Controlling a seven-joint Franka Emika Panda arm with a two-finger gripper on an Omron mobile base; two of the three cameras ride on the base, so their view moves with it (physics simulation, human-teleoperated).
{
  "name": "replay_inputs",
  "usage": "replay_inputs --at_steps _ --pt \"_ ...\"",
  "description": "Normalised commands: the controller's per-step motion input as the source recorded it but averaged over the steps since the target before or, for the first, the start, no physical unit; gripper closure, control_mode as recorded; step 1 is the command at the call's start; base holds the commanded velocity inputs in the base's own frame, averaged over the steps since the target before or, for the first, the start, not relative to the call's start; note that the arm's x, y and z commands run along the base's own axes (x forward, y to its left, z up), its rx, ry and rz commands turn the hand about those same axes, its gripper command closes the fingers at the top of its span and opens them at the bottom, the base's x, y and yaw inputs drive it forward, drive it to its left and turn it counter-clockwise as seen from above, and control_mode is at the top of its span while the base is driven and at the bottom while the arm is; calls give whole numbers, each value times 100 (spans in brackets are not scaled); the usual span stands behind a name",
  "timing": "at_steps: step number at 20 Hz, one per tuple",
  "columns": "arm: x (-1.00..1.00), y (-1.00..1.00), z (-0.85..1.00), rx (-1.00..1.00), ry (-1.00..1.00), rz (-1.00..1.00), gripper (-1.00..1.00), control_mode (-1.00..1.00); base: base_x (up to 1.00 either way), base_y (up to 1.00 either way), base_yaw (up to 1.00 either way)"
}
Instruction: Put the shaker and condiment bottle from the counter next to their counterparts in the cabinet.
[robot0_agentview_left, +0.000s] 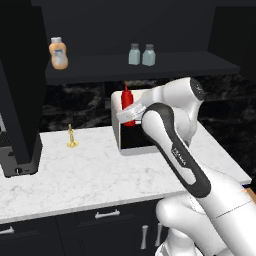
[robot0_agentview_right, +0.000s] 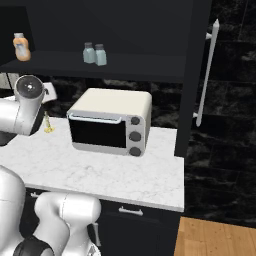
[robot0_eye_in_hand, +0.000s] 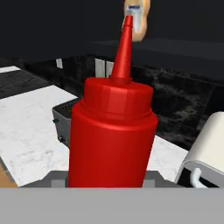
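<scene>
Cabinet (robot0_agentview_left: 150, 67) shelf already carries both shakers (robot0_agentview_left: 141, 54); bottle step in hand. Toaster oven (robot0_agentview_right: 111, 122) sits on table (robot0_agentview_left: 100, 175). My arm is bent, wrist raised before the oven. My claw (robot0_agentview_left: 131, 113) pinches red bottle (robot0_eye_in_hand: 113, 131), upright, off the table. Next: lift beside orange bottle (robot0_agentview_left: 59, 53), I judge.

We see a cream-white toaster oven (robot0_agentview_right: 110, 121) with a dark glass door, a silver handle and three round knobs down its front, standing upright towards the back wall. To its left, well apart, stands a small brass-coloured candlestick-like ornament (robot0_agentview_left: 72, 137). At the far left sits a dark boxy appliance (robot0_agentview_left: 19, 161), partly cut off. The back wall (robot0_agentview_right: 225, 100) is black marble-look stone, and a patch of pale wooden floor (robot0_agentview_right: 215, 237) shows at lower right.
</scene>
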Motion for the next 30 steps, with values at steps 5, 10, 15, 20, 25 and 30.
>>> replay_inputs --at_steps 5,10,15,20,25,30 --pt "30 -6 97 1 -6 -15 100 -100 0 0 0" --pt "17 3 18 3 -7 -3 100 -100 0 0 0" --pt "44 0 6 16 -3 0 100 -100 0 0 0" --pt "56 6 3 21 -7 -3 100 -100 0 0 0" --pt "8 4 11 3 -1 0 100 -100 0 0 0" --pt "0 8 50 0 -1 2 100 -100 0 0 0"
